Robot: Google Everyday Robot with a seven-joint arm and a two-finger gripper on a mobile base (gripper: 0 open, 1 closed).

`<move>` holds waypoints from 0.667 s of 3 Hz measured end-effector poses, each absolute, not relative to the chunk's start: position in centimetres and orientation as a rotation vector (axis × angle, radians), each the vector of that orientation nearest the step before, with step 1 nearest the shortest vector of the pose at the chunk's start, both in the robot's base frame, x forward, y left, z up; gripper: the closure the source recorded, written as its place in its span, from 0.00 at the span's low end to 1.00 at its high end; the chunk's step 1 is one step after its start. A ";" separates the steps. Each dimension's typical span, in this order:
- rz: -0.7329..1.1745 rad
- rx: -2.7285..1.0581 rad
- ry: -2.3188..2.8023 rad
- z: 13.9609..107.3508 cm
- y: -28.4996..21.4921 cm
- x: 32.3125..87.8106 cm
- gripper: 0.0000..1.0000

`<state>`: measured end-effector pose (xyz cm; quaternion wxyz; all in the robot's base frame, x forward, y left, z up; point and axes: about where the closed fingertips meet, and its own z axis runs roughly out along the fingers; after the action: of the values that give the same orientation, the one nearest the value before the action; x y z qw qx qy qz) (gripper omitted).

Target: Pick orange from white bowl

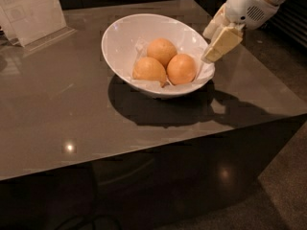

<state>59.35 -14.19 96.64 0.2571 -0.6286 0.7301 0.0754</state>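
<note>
My gripper (215, 51) hangs over the right side of the glossy dark table (72, 119), which carries the white bowl (120, 47) near its middle and a card stand (31, 13) far left.

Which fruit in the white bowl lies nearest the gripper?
The round, deep-orange fruit on the right; the gripper hangs at the white bowl's rim beside it.

Orange (181, 69) in white bowl (120, 38), gripper (215, 43) beside
</note>
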 end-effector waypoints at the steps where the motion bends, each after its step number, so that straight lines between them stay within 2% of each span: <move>1: 0.252 -1.662 1.964 95.8 -13.6 60.9 0.46; 2: 0.313 -1.684 1.930 94.6 -12.0 62.7 0.46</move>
<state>62.69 -11.99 94.63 0.2767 -0.6271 0.7187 0.1166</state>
